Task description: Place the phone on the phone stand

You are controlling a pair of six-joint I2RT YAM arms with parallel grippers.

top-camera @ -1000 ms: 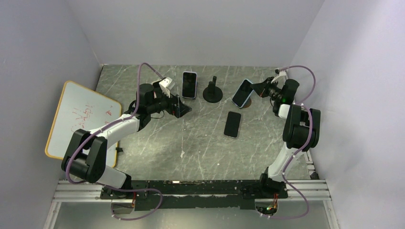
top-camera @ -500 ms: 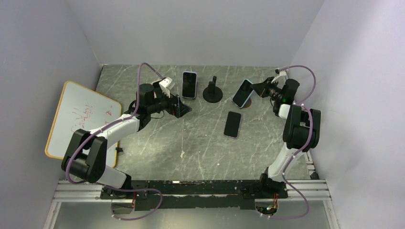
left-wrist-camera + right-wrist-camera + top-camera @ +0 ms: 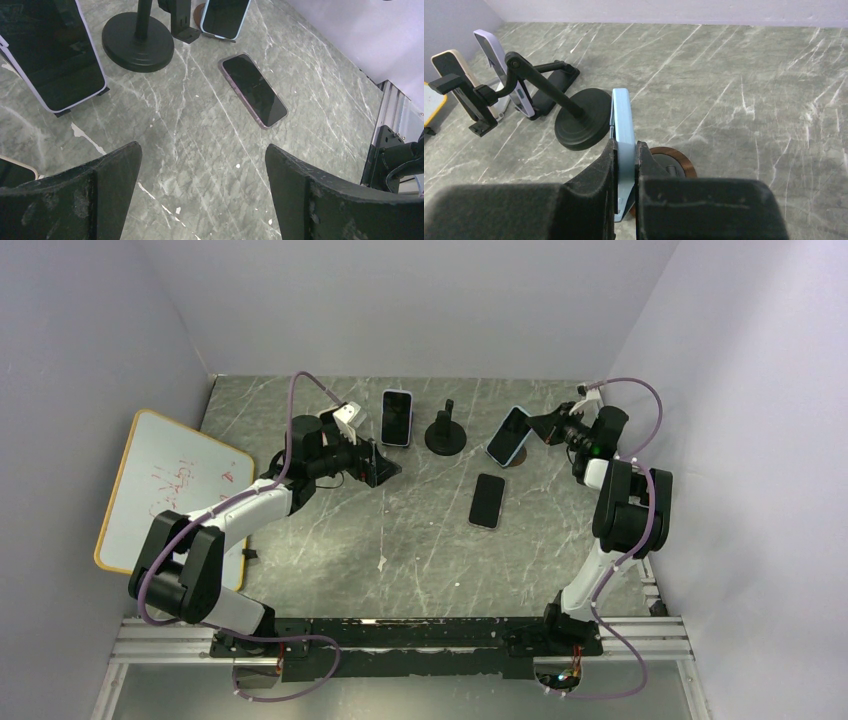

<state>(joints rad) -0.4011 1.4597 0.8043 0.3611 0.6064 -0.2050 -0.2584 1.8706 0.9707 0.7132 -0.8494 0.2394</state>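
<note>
My right gripper point(image 3: 541, 427) is shut on a light blue phone point(image 3: 508, 435), held tilted on edge over a round brown-rimmed stand point(image 3: 678, 166); the phone's edge point(image 3: 622, 131) sits between the pads in the right wrist view, and whether it touches the stand I cannot tell. A dark phone point(image 3: 488, 500) lies flat on the table, also seen in the left wrist view point(image 3: 254, 90). A black round-base stand point(image 3: 445, 432) stands mid-table. My left gripper point(image 3: 388, 471) is open and empty above the marble; its fingers point(image 3: 90, 190) frame bare table.
A lilac-cased phone point(image 3: 397, 417) rests on a stand at the back. A whiteboard point(image 3: 165, 485) leans at the left wall. In the right wrist view another phone point(image 3: 461, 80) stands behind an empty clamp holder at far left. Walls enclose the table on three sides.
</note>
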